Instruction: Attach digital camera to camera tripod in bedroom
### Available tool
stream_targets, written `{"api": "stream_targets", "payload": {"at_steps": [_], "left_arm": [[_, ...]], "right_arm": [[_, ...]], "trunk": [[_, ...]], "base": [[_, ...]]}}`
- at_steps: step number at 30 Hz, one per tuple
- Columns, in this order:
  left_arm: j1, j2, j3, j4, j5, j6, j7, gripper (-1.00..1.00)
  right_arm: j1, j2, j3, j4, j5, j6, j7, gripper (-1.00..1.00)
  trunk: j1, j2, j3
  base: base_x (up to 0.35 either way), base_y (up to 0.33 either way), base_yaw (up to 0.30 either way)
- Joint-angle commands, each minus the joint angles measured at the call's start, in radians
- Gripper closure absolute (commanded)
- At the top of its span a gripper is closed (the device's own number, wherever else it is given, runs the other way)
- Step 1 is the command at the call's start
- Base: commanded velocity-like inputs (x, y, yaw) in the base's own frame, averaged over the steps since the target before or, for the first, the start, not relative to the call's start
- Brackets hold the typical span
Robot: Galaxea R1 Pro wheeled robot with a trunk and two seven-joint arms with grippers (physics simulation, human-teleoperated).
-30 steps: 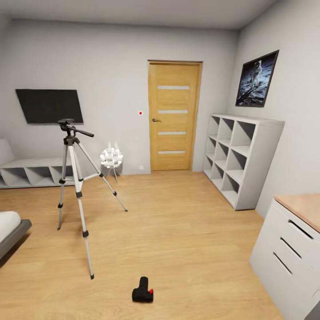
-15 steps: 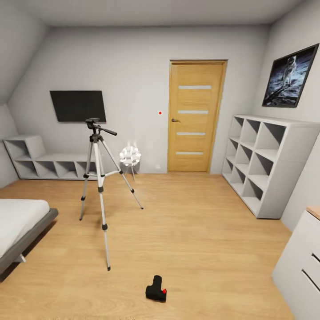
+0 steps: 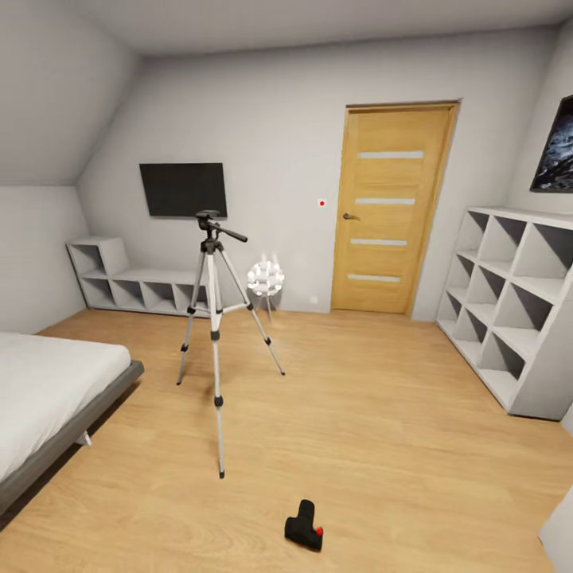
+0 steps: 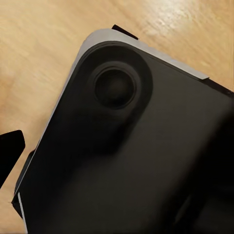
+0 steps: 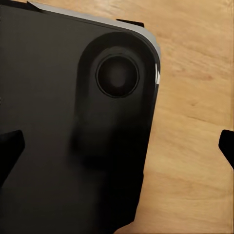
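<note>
So the bedroom's pale grey walls (image 3: 278,119) and light wood plank floor (image 3: 382,414) take up most of the head view, with a sloped ceiling section on the left. A bed (image 3: 48,398) with a white mattress on a dark grey frame sits at the left edge, and there's white cube shelving (image 3: 513,302) along the right wall plus a low white shelf unit (image 3: 131,286) against the back wall. The wooden door (image 3: 394,211) with 4 pale glass strips is shut, a small red dot on the wall just beside it. A black TV (image 3: 183,189) hangs on the back wall, and a dark framed picture (image 3: 557,147) peeks in at the right edge. The camera tripod (image 3: 213,318) stands upright on all 3 legs in the middle of the floor, in front of the TV, its black head bare on top and the pan handle sticking out toward the door. A little white spiky lamp thing (image 3: 265,278) sits behind it near the wall. The digital camera (image 3: 304,527) lies on the floor, well apart from the tripod, closer to the robot, red button showing. Both wrist views look down past a dark rounded robot part at the floor; a black fingertip (image 4: 9,153) shows at the edge of the left one and a fingertip (image 5: 9,148) at each side of the right one, so the right jaws look spread wide with nothing in them, and I can't tell for the left.
</note>
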Motion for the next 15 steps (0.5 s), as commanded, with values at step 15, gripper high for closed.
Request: {"api": "stream_targets", "payload": {"at_steps": [15], "left_arm": [[0.0,0.001,0.003,0.001,-0.009,0.006,0.001,-1.0]], "right_arm": [[0.0,-0.017,0.006,0.0,0.007,-0.001,0.0,-1.0]], "trunk": [[0.0,0.0,-0.001]], "base": [[0.313,0.0,0.036]]}}
